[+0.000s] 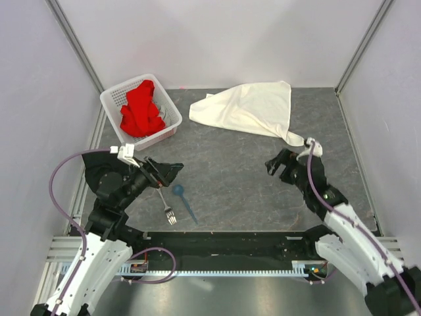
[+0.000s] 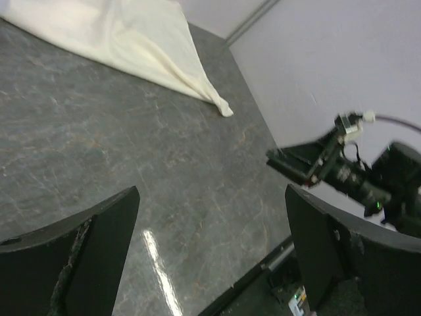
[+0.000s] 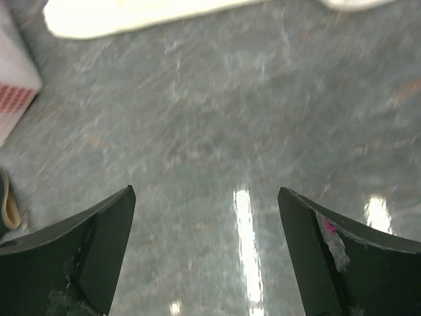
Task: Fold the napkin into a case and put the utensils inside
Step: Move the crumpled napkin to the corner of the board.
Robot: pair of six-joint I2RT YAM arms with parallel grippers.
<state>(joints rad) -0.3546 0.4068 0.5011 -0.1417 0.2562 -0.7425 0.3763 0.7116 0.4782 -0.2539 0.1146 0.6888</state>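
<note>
The napkin [image 1: 247, 108] is lying unfolded at the far side of the scene, a little right of centre. It is a plain cream-white cloth, spreading in a loose, rumpled triangle with soft creases running across it. Its right end is tapering into a narrow, twisted tip that is pointing near and right.

The fork [image 1: 165, 204], thin and silver, is lying flat at the near left with its tines pointing near. The blue spoon [image 1: 186, 205] is lying just right of it, its round bowl at the far end and its handle slanting near-right. Both are lying well apart from the napkin.
</note>
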